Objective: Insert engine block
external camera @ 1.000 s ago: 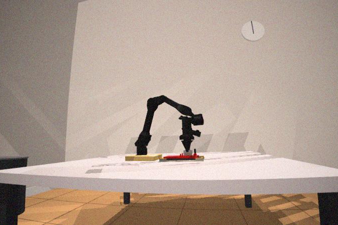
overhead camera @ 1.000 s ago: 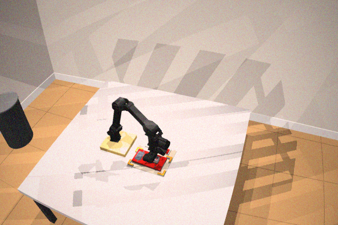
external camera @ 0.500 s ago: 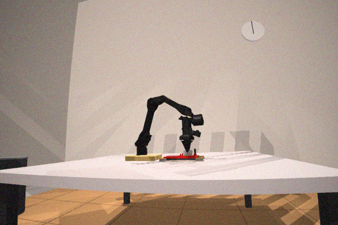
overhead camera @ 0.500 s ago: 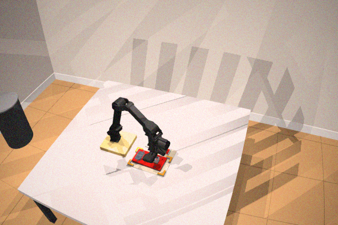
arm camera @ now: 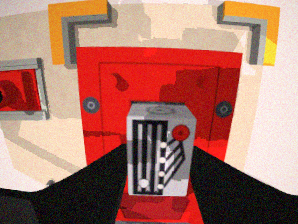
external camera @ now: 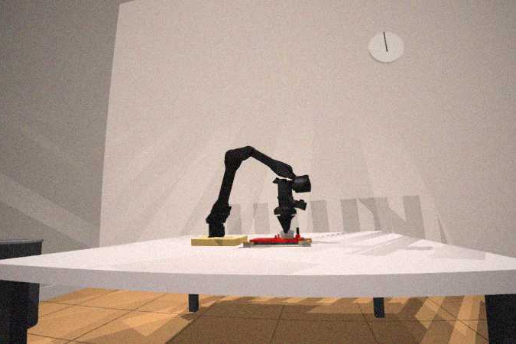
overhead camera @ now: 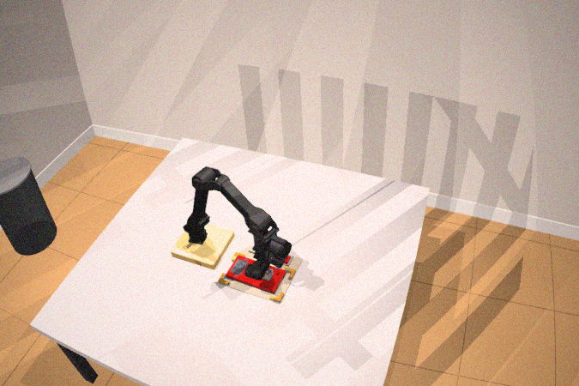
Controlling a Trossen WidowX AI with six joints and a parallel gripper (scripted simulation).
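Observation:
My gripper [overhead camera: 258,275] [external camera: 286,232] [arm camera: 158,152] points down and is shut on the engine block [external camera: 287,235] [arm camera: 172,182], a grey block with black-and-white stripes and a red disc on the face toward the wrist camera. The block is upright over the opening of the red car body [overhead camera: 253,284] [external camera: 265,240] [arm camera: 150,80]. In the exterior view its lower end meets the body's top, and most of its height still shows above. A thin dark edge of the opening [arm camera: 150,103] shows behind it. The rib and the block's underside are hidden, so its exact depth cannot be told.
Orange corner brackets [overhead camera: 277,297] [arm camera: 82,10] surround the car body on a beige board [arm camera: 150,32]. A small red part in a grey frame [arm camera: 43,95] lies beside the body. Its black upright post [external camera: 297,231] stands close to my fingers. The arm's pale yellow base [overhead camera: 224,238] [external camera: 222,241] is nearby.

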